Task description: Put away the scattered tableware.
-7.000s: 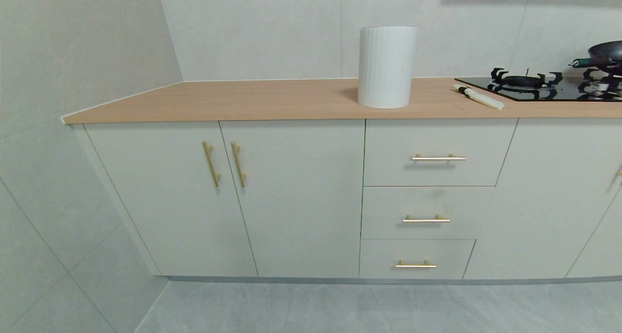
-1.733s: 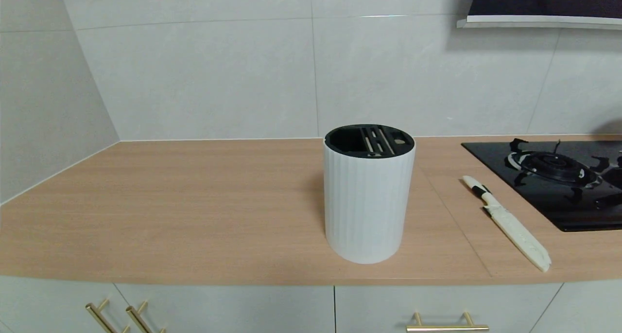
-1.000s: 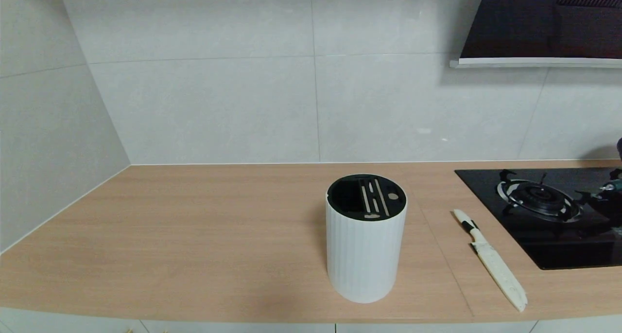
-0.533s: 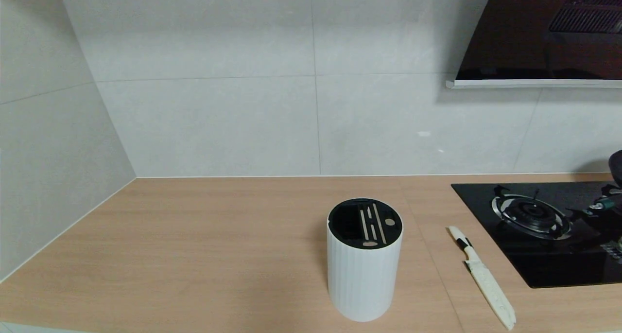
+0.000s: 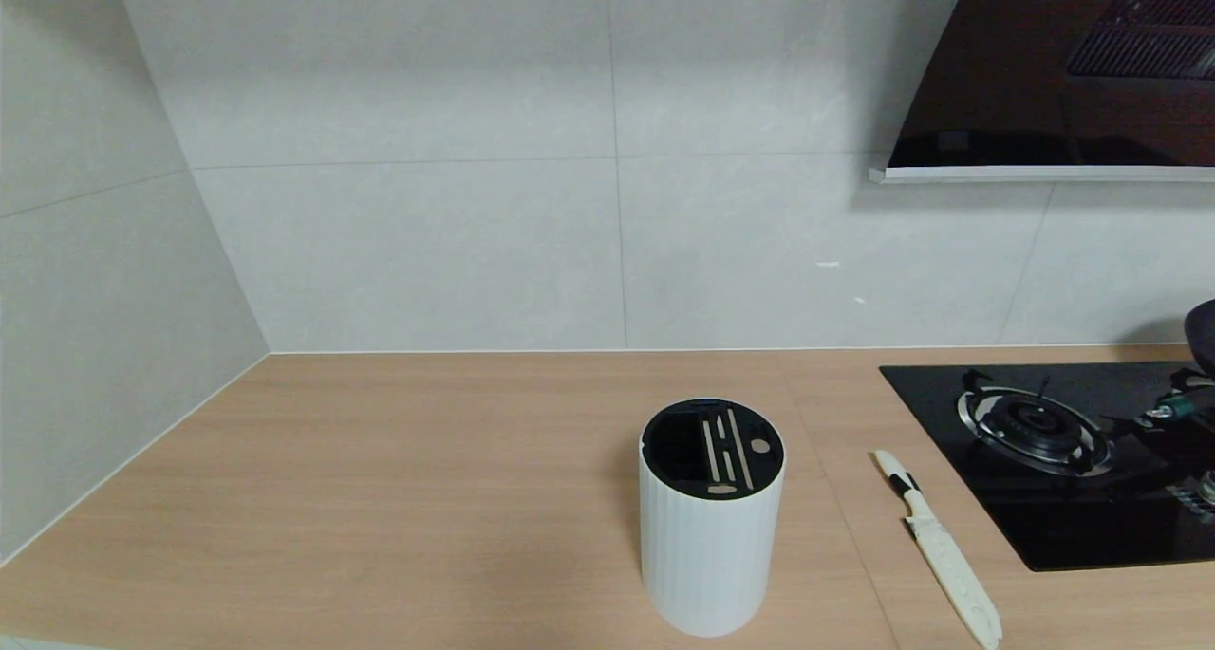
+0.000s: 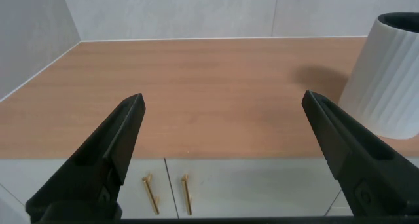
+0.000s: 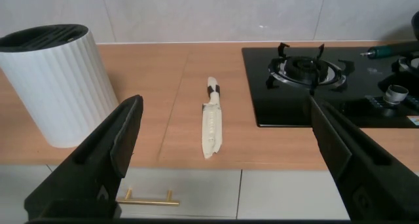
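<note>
A cream-white knife [image 5: 935, 546] with a black band on its handle lies flat on the wooden counter [image 5: 427, 498], between the holder and the hob; it also appears in the right wrist view [image 7: 212, 120]. To its left stands a white ribbed cylindrical knife holder [image 5: 710, 536] with a black slotted top [image 5: 712, 446]. My left gripper [image 6: 222, 119] is open in front of the counter's edge, the holder [image 6: 386, 73] off to one side. My right gripper [image 7: 222, 129] is open, held before the counter edge with the knife between its fingers in the line of sight, well apart from it.
A black gas hob [image 5: 1054, 460] with a burner sits on the counter at the right, with a dark pan's edge [image 5: 1201, 332] at the far right. A range hood [image 5: 1054, 71] hangs above. Cabinet handles [image 6: 167, 194] show below the counter. Tiled walls close the back and left.
The head camera has risen and come closer, from facing the cabinet fronts to looking down on the counter. The knife and the holder have kept their places.
</note>
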Motion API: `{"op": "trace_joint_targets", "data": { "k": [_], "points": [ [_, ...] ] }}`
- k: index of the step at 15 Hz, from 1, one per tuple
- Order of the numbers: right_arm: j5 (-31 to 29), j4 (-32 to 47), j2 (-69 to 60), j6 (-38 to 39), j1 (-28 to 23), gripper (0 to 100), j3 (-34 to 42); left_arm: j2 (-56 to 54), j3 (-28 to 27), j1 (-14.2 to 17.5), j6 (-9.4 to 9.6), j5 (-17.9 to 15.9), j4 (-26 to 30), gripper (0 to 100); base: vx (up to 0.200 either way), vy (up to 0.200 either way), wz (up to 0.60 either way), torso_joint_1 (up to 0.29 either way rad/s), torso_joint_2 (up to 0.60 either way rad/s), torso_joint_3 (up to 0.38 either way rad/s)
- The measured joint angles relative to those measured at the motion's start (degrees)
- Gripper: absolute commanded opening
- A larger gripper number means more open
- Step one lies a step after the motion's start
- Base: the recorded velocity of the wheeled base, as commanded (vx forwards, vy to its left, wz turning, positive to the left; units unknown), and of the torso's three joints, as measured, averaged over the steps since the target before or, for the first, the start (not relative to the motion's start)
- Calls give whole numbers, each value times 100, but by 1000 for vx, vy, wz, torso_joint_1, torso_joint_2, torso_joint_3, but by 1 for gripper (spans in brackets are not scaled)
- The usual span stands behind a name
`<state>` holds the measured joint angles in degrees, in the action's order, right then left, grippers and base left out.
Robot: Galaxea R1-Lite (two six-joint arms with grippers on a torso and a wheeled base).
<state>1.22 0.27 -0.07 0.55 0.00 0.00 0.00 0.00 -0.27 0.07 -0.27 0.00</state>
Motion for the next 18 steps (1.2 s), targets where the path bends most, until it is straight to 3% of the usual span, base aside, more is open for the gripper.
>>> {"op": "trace_joint_targets", "data": {
  "k": [7, 10, 18],
  "points": [
    [26, -16, 2, -185, 0, 100, -16, 0, 0, 0, 11, -6, 0, 100, 0, 0, 0, 0, 0, 0],
    [241, 44, 227, -84, 82, 100, -590, 0, 0, 0, 9, -6, 2, 100, 0, 0, 0, 0, 0, 0],
    [362, 0, 3706, -60, 319, 100, -1954, 0, 0, 0, 11, -9, 2, 100, 0, 0, 0, 0, 0, 0]
  ]
}}
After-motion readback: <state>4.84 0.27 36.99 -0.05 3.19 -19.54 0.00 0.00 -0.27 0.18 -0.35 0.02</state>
